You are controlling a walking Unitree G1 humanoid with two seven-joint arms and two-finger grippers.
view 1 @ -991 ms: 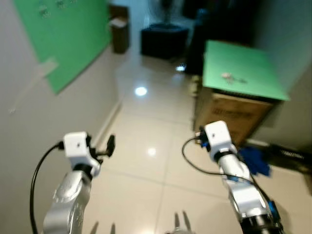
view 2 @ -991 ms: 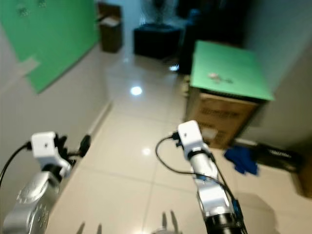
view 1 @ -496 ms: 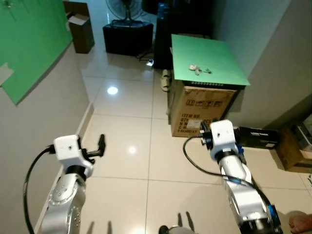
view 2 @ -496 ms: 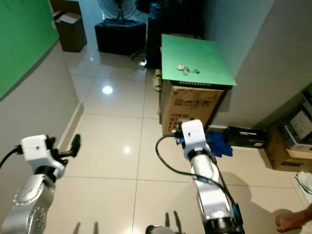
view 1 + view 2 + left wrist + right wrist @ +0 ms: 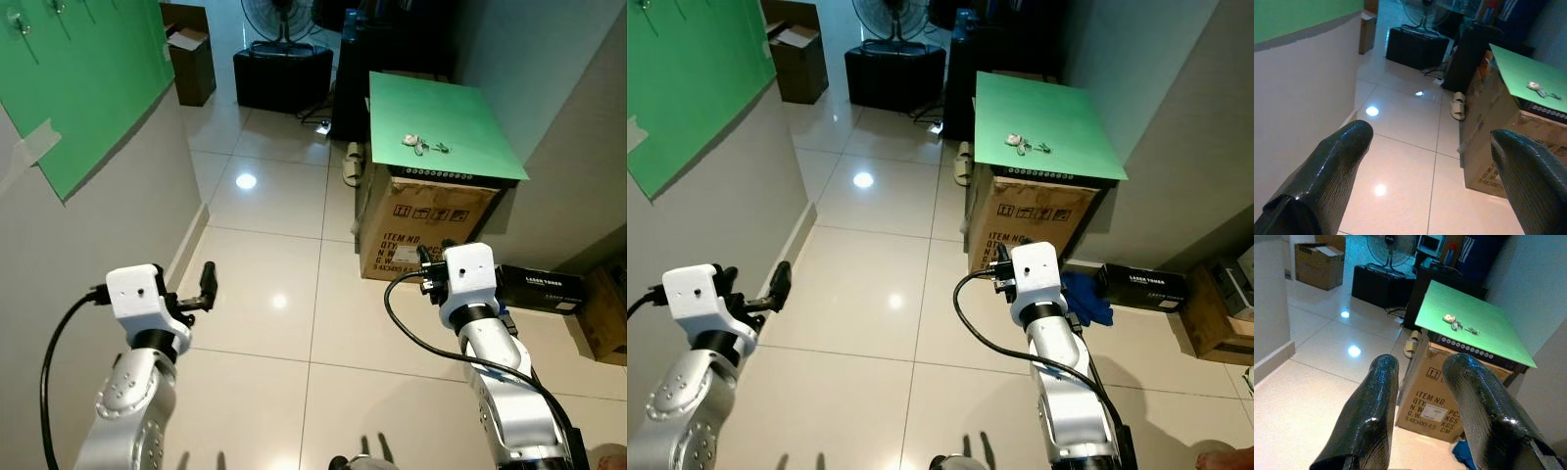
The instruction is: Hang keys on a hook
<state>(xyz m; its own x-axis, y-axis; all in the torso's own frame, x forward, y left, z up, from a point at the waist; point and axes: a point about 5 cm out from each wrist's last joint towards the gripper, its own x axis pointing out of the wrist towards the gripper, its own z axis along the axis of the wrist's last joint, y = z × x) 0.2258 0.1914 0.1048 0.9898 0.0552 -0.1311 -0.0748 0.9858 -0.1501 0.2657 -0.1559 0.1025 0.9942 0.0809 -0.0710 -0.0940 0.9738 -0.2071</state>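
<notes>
A: How do the grippers stand?

B: The right gripper [image 5: 1420, 406] holds nothing, fingers a little apart; the left gripper [image 5: 1430, 161] is spread wide, also holding nothing.

A: And the keys?

B: The keys [image 5: 421, 145] lie ahead and slightly right on the green board [image 5: 460, 122] topping a cardboard box [image 5: 421, 230], close together. I judge the right arm nearer

A: Any containers?

B: An open carton [image 5: 191, 64] by the far wall; contents unclear

One bunch of keys [image 5: 423, 145]; three cardboard boxes [image 5: 423, 227] [image 5: 191, 65] (one open); one fan [image 5: 286, 18].
</notes>
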